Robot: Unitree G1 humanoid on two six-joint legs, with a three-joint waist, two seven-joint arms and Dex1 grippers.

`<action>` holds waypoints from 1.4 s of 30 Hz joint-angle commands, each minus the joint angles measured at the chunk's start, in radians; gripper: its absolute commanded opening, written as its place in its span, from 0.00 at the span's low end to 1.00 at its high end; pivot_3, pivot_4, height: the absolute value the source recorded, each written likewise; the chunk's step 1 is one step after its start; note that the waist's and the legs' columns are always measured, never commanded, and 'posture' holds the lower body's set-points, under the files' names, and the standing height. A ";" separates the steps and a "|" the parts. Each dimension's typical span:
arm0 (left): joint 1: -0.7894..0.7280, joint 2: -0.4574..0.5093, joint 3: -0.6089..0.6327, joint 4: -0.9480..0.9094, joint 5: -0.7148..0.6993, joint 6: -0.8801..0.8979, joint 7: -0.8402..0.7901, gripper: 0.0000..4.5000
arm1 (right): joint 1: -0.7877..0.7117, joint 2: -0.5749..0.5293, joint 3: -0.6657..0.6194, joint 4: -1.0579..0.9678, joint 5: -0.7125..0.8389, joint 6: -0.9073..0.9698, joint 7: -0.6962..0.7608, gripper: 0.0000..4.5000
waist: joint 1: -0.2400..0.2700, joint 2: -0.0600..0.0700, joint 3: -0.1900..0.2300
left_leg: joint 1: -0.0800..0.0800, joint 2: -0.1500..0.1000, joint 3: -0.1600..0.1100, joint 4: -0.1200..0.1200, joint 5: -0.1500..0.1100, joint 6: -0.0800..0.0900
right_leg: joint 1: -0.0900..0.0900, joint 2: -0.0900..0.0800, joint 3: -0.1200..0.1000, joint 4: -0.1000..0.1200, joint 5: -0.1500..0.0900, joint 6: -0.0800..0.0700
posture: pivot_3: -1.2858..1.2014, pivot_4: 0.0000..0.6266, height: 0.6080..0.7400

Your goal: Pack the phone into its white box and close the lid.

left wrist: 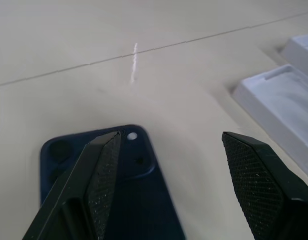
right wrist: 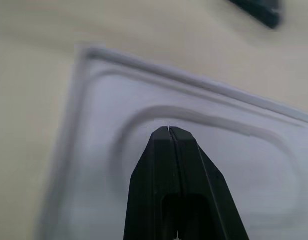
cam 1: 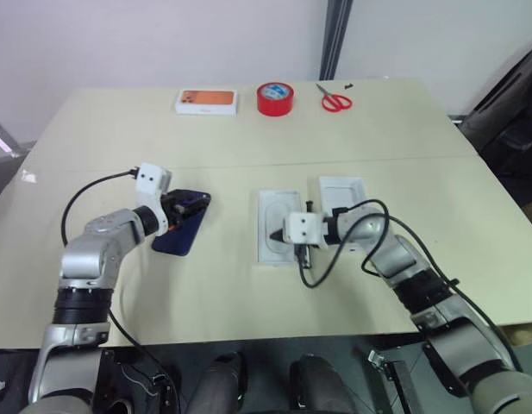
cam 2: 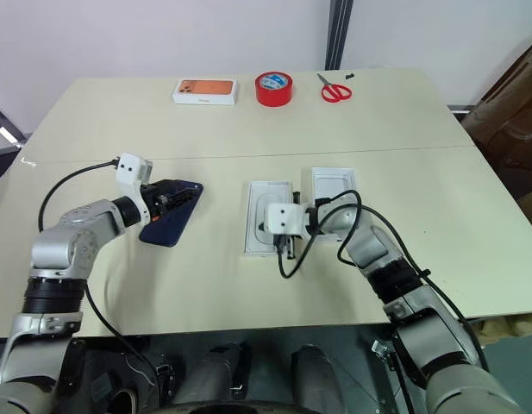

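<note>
1 phone (cam 1: pixel 181 222), 2 white trays; l fingers (left wrist: pixel 106 175) spread, r fingers (right wrist: pixel 168 165) pressed together.

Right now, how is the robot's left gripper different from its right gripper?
The left gripper is open, its two black fingers spread wide; the right gripper is shut, its tips pressed together. The left gripper is over the dark blue phone, whose camera corner shows between its fingers; the right gripper is over a white tray with a rounded recess. The phone and the tray lie flat. Both grippers have black fingers; the left points nearly level, the right slants down toward the table.
</note>
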 commanded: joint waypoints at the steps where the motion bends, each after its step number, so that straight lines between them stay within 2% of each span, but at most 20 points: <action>1: -0.047 0.081 0.090 0.062 -0.052 0.076 -0.044 0.76 | -0.064 0.083 -0.071 -0.021 0.062 0.078 -0.075 0.00 | -0.003 0.000 0.000 | 0.000 0.000 0.000 0.000 0.000 0.000 | 0.000 0.000 0.000 0.000 0.000 0.000 | 0.52 0.24 0.95; 5: -0.090 0.163 0.119 0.207 -0.078 0.150 -0.119 0.76 | -0.125 0.199 -0.079 0.017 0.062 0.168 -0.163 0.00 | -0.002 0.000 0.000 | 0.000 0.000 0.000 0.000 0.000 0.000 | 0.000 0.000 0.000 0.000 0.000 0.000 | 0.52 0.24 0.95; 10: -0.156 0.228 0.113 0.414 -0.092 0.241 -0.230 0.76 | -0.181 0.324 -0.012 0.089 0.008 0.242 -0.225 0.00 | 0.000 0.000 0.000 | 0.000 0.000 0.000 0.000 0.000 -0.001 | -0.005 0.000 -0.001 0.001 0.000 0.000 | 0.52 0.24 0.95; 13: -0.184 0.234 0.085 0.506 -0.078 0.264 -0.296 0.76 | -0.210 0.377 0.040 0.137 -0.029 0.316 -0.235 0.00 | 0.000 0.000 0.000 | 0.000 -0.001 -0.001 0.000 0.000 -0.001 | -0.005 0.000 -0.001 0.001 0.000 0.000 | 0.52 0.24 0.95; 20: -0.199 0.218 -0.063 0.564 -0.025 0.301 -0.462 0.76 | -0.271 0.489 0.125 0.282 -0.090 0.434 -0.249 0.00 | -0.003 0.000 0.000 | 0.000 -0.001 -0.001 0.000 0.001 -0.001 | -0.006 0.000 -0.001 0.003 0.000 0.000 | 0.52 0.24 0.95; 28: -0.186 0.152 -0.135 0.611 0.020 0.308 -0.532 0.76 | -0.272 0.513 0.140 0.333 -0.115 0.442 -0.264 0.00 | 0.000 0.002 -0.003 | 0.001 -0.002 -0.001 0.000 0.001 -0.001 | -0.005 -0.001 -0.001 0.003 0.000 0.000 | 0.52 0.24 0.95; 42: -0.226 0.049 -0.105 0.622 0.031 0.336 -0.481 0.76 | -0.267 0.464 0.140 0.346 -0.141 0.407 -0.251 0.00 | 0.012 0.005 -0.008 | 0.009 -0.006 -0.007 -0.001 -0.001 0.001 | 0.006 -0.003 -0.001 0.003 0.000 0.000 | 0.52 0.24 0.95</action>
